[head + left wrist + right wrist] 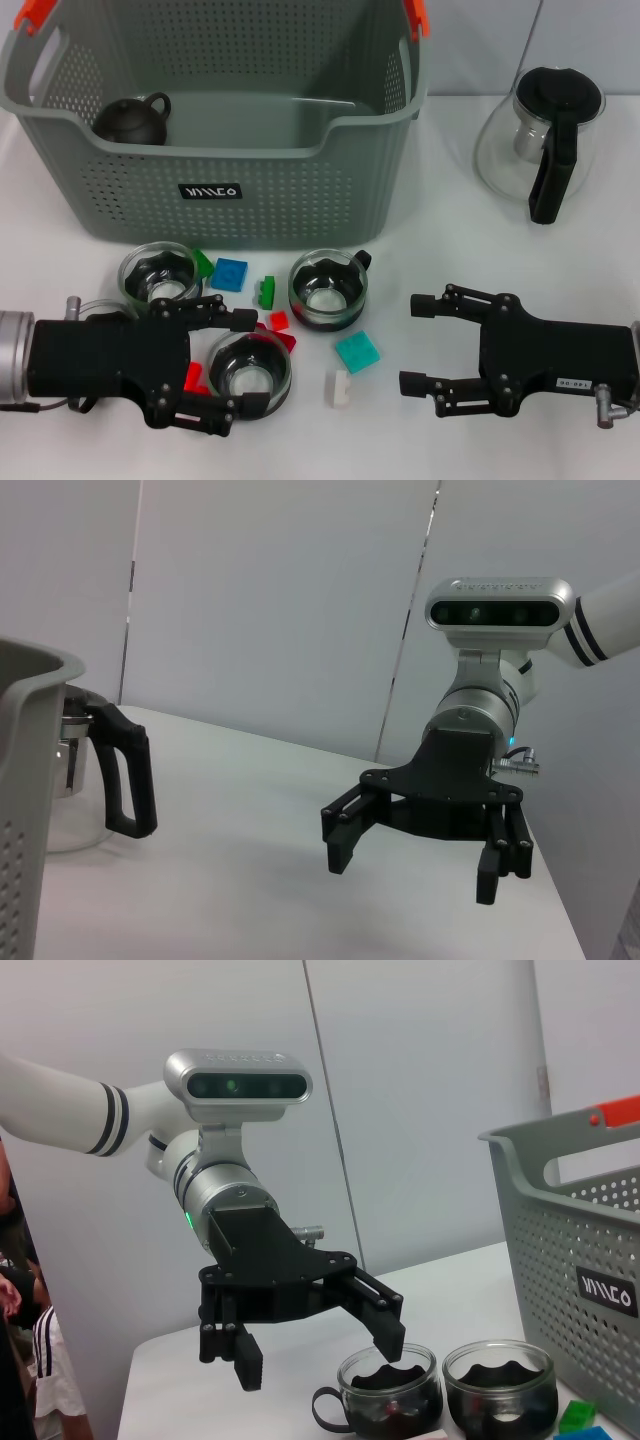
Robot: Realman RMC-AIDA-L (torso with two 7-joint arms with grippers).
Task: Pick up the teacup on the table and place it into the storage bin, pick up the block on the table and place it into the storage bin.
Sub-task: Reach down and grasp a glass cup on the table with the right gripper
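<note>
White tabletop point(450, 240) fills my head view, with the grey perforated storage bin point(215, 205) at the far side, orange clips on its handles. Inside it, in the left corner, I see a small dark teapot point(132, 118). On my right, well apart from the bin, stands a glass pitcher point(540, 140) with a black lid and handle.

Before the bin lie four glass teacups: one point(158, 275) left, one point(327, 290) middle, one point(251, 368) nearest me, and one partly hidden under my left gripper. Scattered among them are blocks: blue point(230, 273), green point(265, 291), red point(279, 321), teal point(357, 352) and white point(340, 388).

My left gripper point(238, 360) has its jaws spread wide in the air above the nearest teacup. My right gripper point(425, 343) hovers over bare table, right of the teal block, jaws wide and holding nothing.
</note>
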